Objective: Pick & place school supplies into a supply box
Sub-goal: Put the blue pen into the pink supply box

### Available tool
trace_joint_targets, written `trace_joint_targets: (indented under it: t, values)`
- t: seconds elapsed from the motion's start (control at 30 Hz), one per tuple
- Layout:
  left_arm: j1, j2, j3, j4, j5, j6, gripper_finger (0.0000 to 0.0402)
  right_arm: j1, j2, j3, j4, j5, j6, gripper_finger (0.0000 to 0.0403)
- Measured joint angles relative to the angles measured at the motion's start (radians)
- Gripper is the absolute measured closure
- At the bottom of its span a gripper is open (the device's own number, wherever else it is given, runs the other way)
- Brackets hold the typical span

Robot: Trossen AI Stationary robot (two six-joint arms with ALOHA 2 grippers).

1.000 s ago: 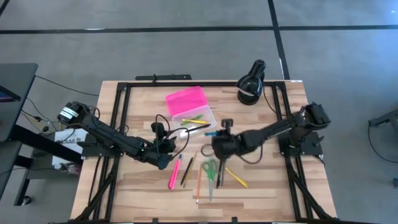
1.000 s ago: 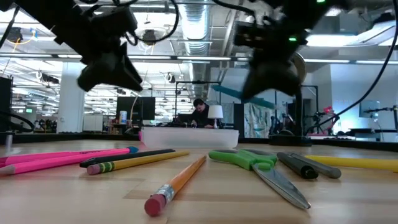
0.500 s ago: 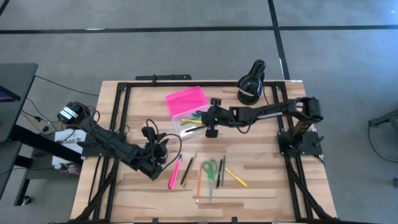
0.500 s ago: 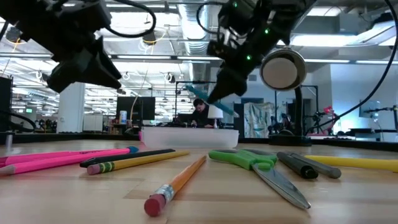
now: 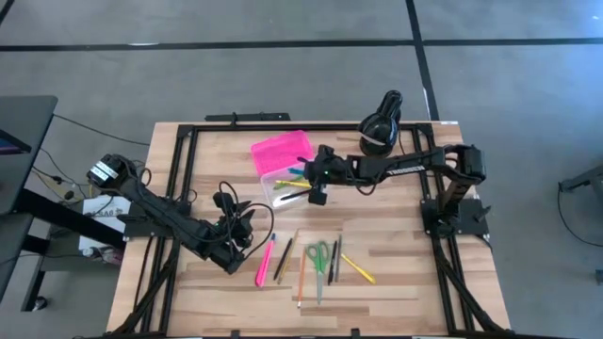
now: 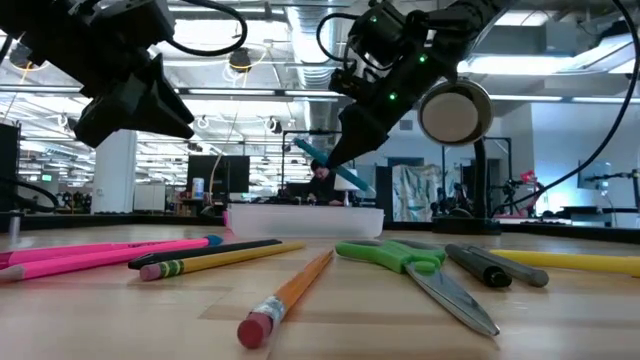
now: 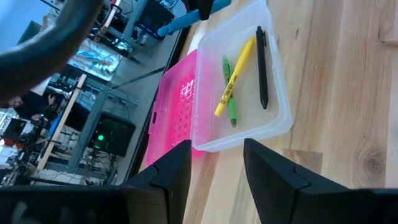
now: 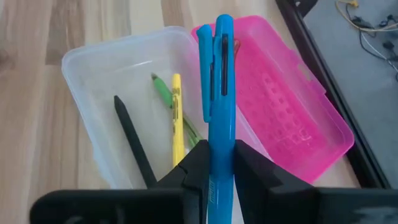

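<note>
The supply box lies open at the far middle of the table, its pink lid (image 5: 281, 151) beside the clear base (image 5: 300, 185). In the base lie a yellow, a green and a black pen (image 8: 176, 118). My right gripper (image 5: 316, 179) hangs over the base, shut on a blue pen (image 8: 215, 93). My left gripper (image 5: 240, 215) stands open to the box's near left with nothing between its fingers (image 7: 217, 168). More school supplies lie flat on the near middle of the table: pink markers (image 5: 264, 264), pencils (image 6: 285, 295), green-handled scissors (image 5: 318, 259). My right gripper pinches the blue pen's barrel (image 8: 216, 163) between its two fingers. The fingers come slanting down from the table's right side, and the pen lies across them. Its clip end (image 8: 214, 37) sticks out to one side. The pen hangs tilted, clear above the clear base (image 6: 335, 170).
A black rounded object with a white band (image 5: 380, 127) stands at the far right corner. A black frame (image 5: 188, 141) runs round the tabletop. Bare wood lies right of the scissors and a yellow pen (image 5: 358, 270).
My right gripper has carried the blue pen from over the table's middle toward the far edge and the left, rolling as it went, and now hangs over the clear base. My left gripper has swung a little toward the left edge, away from the box.
</note>
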Motion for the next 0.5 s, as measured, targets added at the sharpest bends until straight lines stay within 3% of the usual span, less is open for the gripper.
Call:
trace_joint_targets:
  t: [0.13,0.3,0.5]
  values:
    - [0.000,0.000,0.000,0.001,0.000,0.000,0.0260,0.000,0.000,0.000,0.012,-0.005,0.014,0.0356]
    - [0.000,0.000,0.000,0.003,-0.001,0.000,0.0260,-0.007,0.000,0.000,0.052,-0.092,0.046,0.0355]
    - [0.000,0.000,0.000,0.003,0.002,0.000,0.0260,-0.017,0.000,0.000,0.055,-0.098,0.092,0.0348]
